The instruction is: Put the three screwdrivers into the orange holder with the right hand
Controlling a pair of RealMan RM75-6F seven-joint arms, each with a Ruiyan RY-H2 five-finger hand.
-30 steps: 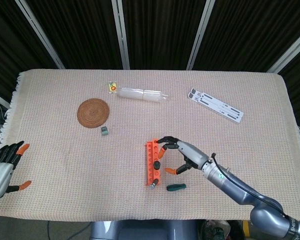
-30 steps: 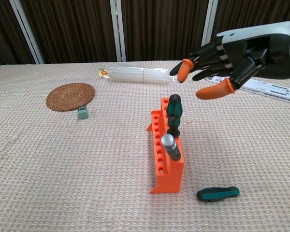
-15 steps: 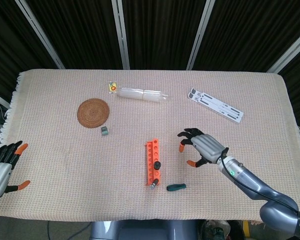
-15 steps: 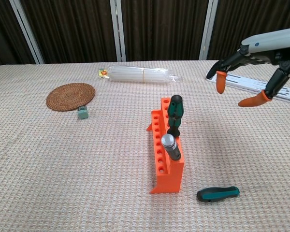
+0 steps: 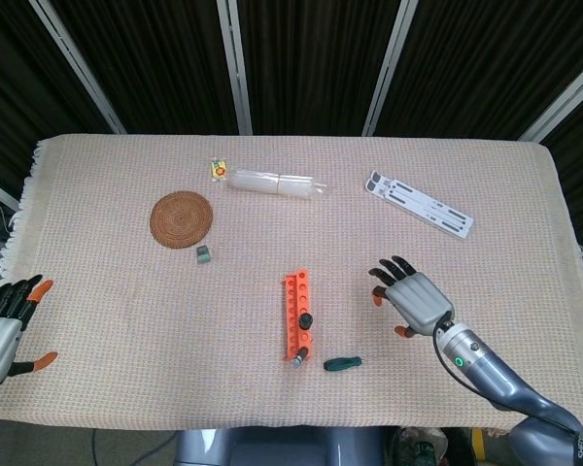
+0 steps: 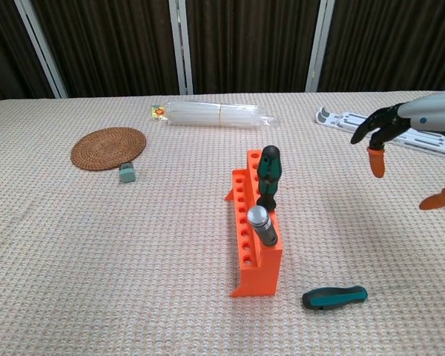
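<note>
From the head view the orange slotted plastic holder (image 5: pixel 296 316) sits mid-table toward the front edge, the right hand (image 5: pixel 412 297) spread empty beside it, the left hand (image 5: pixel 2 328) spread empty at the front left corner, while the chest view shows two screwdrivers standing in the holder, a green-handled one (image 6: pixel 267 177) and a grey-capped one (image 6: pixel 262 225), the third green-handled screwdriver (image 6: pixel 334 297) lying on the cloth near the front edge.

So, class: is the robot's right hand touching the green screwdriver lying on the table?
Apart. The chest view shows the right hand raised well above the green screwdriver, with bare cloth between them.
</note>
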